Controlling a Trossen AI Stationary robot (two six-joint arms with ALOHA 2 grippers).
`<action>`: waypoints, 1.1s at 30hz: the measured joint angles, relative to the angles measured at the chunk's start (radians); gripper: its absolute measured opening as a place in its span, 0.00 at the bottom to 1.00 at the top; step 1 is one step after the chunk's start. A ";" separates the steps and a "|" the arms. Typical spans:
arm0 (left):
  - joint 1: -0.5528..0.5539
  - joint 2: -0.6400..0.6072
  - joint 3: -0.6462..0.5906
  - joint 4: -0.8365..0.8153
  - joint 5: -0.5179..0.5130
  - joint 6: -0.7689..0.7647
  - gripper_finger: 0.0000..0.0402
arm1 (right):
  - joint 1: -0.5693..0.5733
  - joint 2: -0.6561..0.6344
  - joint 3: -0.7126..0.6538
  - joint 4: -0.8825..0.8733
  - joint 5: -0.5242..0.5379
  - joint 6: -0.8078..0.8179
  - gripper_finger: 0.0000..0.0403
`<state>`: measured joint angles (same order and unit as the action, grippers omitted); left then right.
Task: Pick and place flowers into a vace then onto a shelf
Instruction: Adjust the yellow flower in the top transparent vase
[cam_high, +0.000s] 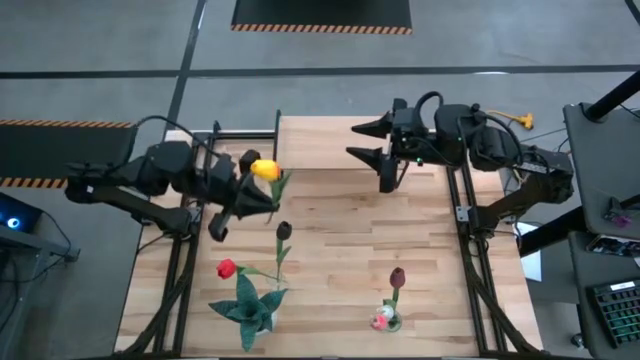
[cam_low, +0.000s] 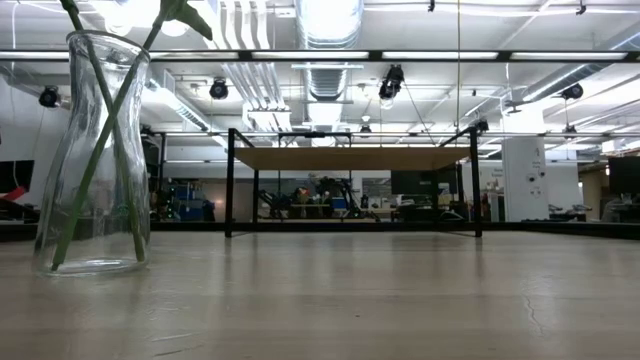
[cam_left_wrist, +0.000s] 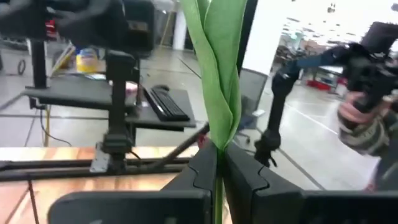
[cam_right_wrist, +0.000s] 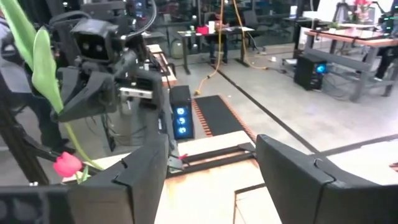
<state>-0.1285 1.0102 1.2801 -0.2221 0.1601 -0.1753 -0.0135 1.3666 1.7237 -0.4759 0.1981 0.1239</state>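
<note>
My left gripper is over the table's left half, shut on a yellow tulip, and shows in its wrist view. My right gripper hangs open and empty over the light-wood shelf, its fingers spread wide in the right wrist view. The shelf stands on thin black legs at the table's far edge. The clear glass vase stands on the table with two green stems in it. A black tulip and a red tulip show in the high view. My left gripper pinches the yellow tulip's green leaf and stem between its two fingers. The fingers reach in level from the table's left and lie across the stem. The tulip is lifted clear of the table, with its head toward the far edge.
A spiky teal star-shaped plant sits near the front left. A maroon tulip and a white-pink flower stand near the front right. Black frame rails run along both sides of the table. Bare planks lie in the middle.
</note>
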 joint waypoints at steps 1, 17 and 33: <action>-0.005 -0.007 -0.015 0.005 0.006 0.000 0.00 | 0.000 -0.002 0.000 -0.002 0.009 -0.001 0.57; -0.024 -0.176 -0.565 0.607 0.270 -0.098 0.00 | -0.002 -0.005 -0.039 -0.023 0.070 0.004 0.56; -0.024 -0.141 -0.771 0.902 0.314 -0.154 0.00 | -0.007 -0.005 -0.043 -0.022 0.120 0.004 0.56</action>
<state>-0.1528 0.8695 0.5095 0.6799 0.4737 -0.3294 -0.0208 1.3613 1.6806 -0.4984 0.3180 0.1280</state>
